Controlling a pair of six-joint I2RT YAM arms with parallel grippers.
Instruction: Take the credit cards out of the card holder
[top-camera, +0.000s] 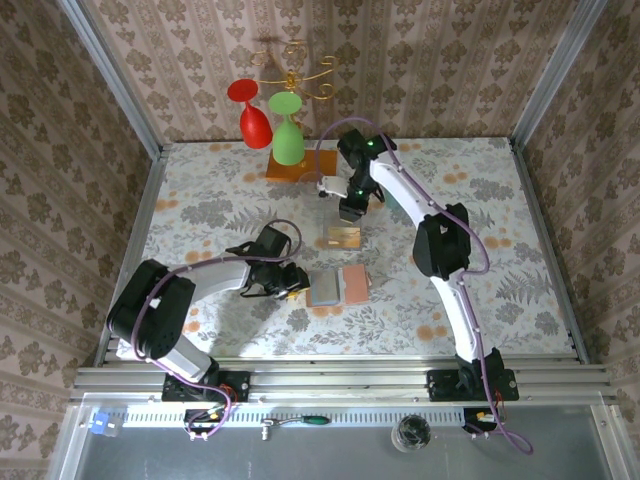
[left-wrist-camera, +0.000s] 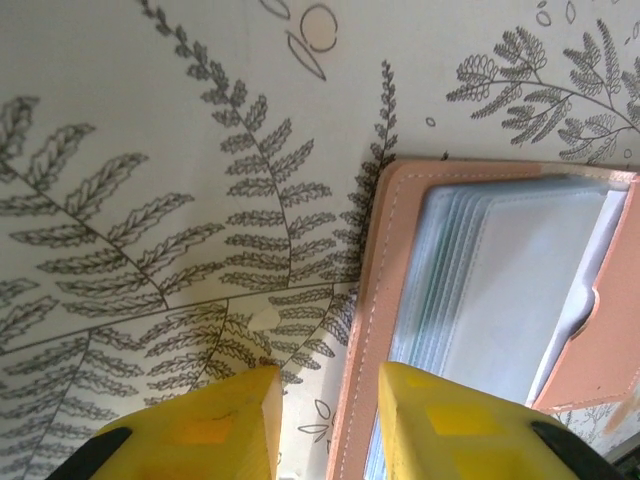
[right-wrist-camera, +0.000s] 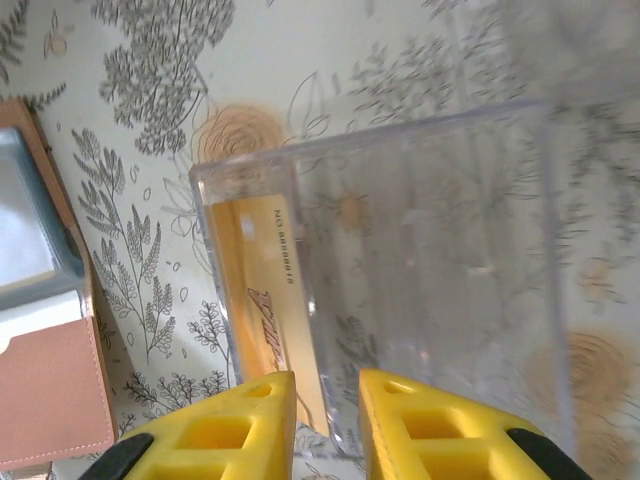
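On the patterned cloth (top-camera: 200, 205), the card holder (top-camera: 338, 285) may skid, since the left gripper (left-wrist-camera: 328, 372) beside it and the right gripper (right-wrist-camera: 327, 378) beyond it both stand parted, empty.

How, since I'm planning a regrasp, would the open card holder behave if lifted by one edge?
Probably floppy: the card holder lies open in two hinged halves, so it would likely fold. Likely light, being thin. Its clear sleeves look smooth, so a grip there may slip.
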